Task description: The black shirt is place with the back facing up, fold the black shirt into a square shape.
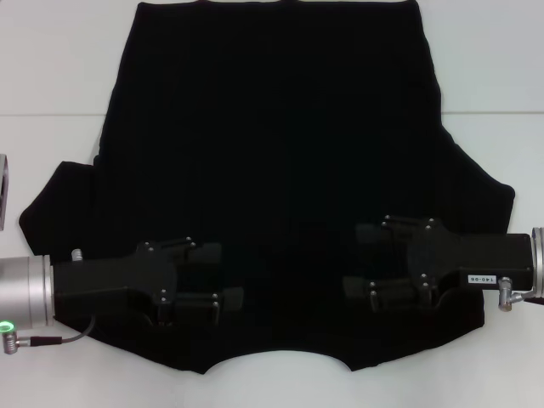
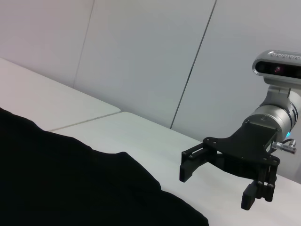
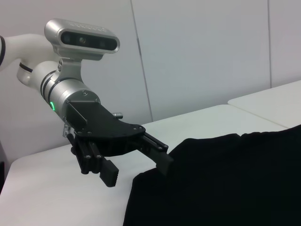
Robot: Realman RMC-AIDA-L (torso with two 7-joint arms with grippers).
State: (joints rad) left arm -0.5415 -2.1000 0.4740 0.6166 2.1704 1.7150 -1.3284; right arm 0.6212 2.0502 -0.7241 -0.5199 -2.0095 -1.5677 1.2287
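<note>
The black shirt (image 1: 272, 153) lies spread flat on the white table (image 1: 51, 68), plain side up, with its neckline at the near edge and its sleeves out to both sides. My left gripper (image 1: 223, 276) hovers open over the near left part of the shirt, pointing toward the middle. My right gripper (image 1: 355, 259) hovers open over the near right part, facing it. The left wrist view shows the right gripper (image 2: 217, 186) open above the table beside the shirt (image 2: 70, 188). In the right wrist view the left gripper (image 3: 138, 170) is open at the edge of the shirt (image 3: 225, 179).
Part of my left wrist camera shows at the head view's left edge. A seam in the tabletop (image 1: 493, 113) runs across behind the sleeves. White wall panels (image 2: 141, 56) stand behind the table.
</note>
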